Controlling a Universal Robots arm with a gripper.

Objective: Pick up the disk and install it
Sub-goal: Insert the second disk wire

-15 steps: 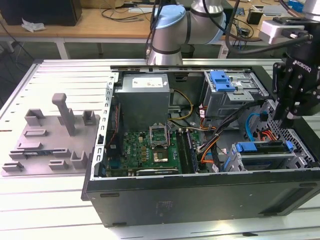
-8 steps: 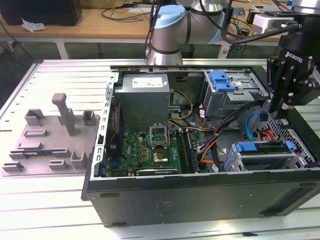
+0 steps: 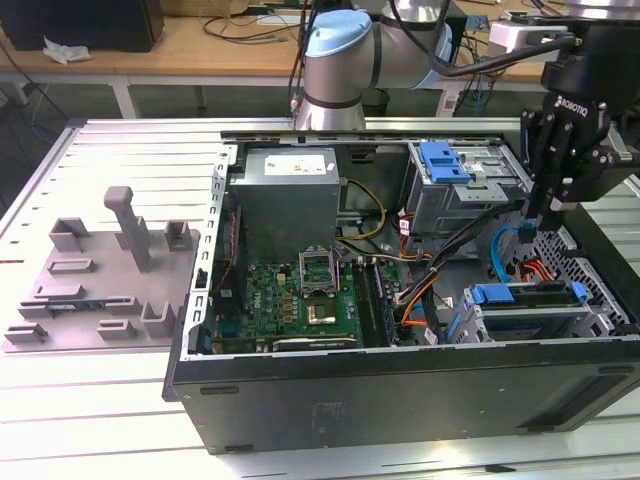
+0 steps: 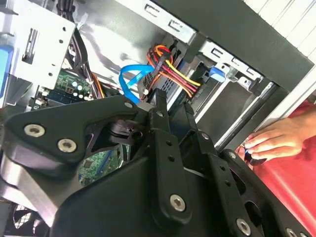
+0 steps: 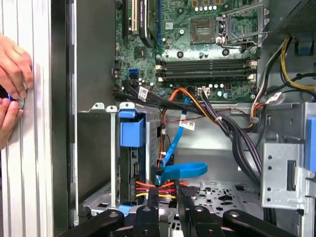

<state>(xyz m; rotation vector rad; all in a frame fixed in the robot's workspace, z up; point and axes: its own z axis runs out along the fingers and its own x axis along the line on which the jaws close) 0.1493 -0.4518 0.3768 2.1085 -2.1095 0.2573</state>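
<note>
So the disk (image 3: 525, 298) is sitting in its blue carrier in the drive cage at the front corner of the open PC case (image 3: 400, 400), looks slotted in already. The robot's hand (image 3: 548, 205) hangs pointing straight down into the case just above that bay, near the blue cable (image 5: 180, 170). Its fingers look partly open, holding nothing. A person's hand (image 4: 274, 140) rests at the table's edge.

Electronics lab or workshop, opened computer case (image 3: 400, 390) on slatted metal table (image 3: 120, 160), cable-strewn wooden bench (image 3: 200, 50)
</note>
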